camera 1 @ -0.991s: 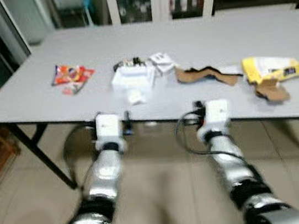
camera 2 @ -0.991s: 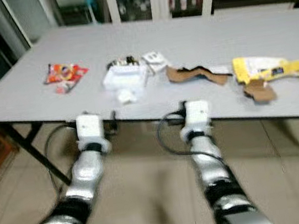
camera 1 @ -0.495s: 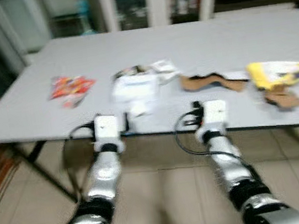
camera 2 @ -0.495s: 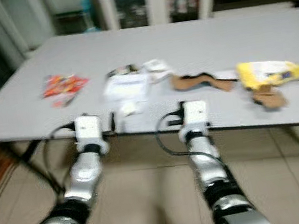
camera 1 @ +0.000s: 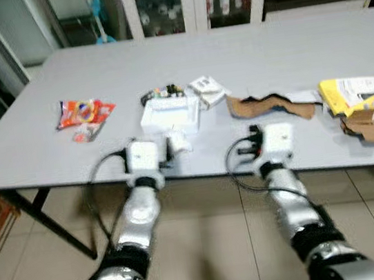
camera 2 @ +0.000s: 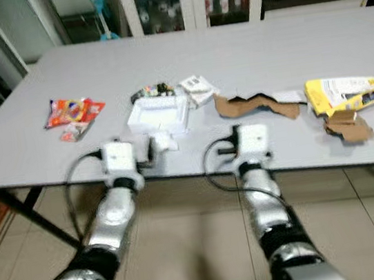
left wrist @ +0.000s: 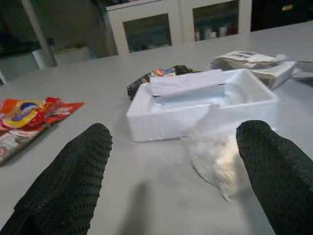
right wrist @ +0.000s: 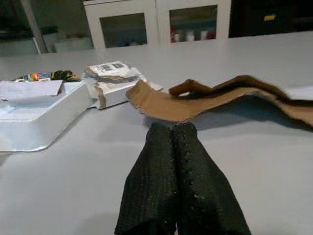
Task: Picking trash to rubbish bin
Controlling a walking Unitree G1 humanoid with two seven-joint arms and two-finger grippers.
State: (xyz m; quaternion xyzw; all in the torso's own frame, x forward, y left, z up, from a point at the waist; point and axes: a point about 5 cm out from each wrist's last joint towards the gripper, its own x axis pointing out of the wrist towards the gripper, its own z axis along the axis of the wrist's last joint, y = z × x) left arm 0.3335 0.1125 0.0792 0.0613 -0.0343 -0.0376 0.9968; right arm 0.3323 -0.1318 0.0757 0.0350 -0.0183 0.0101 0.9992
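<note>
Lying near the worktop's (camera 1: 278, 43) front edge, a crumpled white wad (left wrist: 215, 154) rested just beside the white foam tray (left wrist: 205, 100); the left end effector (left wrist: 178, 176), fingers spread wide and empty, framed it, seemingly to grasp. The right end effector (right wrist: 178, 181), pinched closed on nothing, pointed at torn cardboard (right wrist: 215, 98).

Both arms have reached forward over the table's (camera 1: 27, 145) near edge, so the left gripper (left wrist: 171, 161), fingers spread wide, now flanks the crumpled white wad (left wrist: 215, 154) beside the white foam tray (left wrist: 195, 105).
</note>
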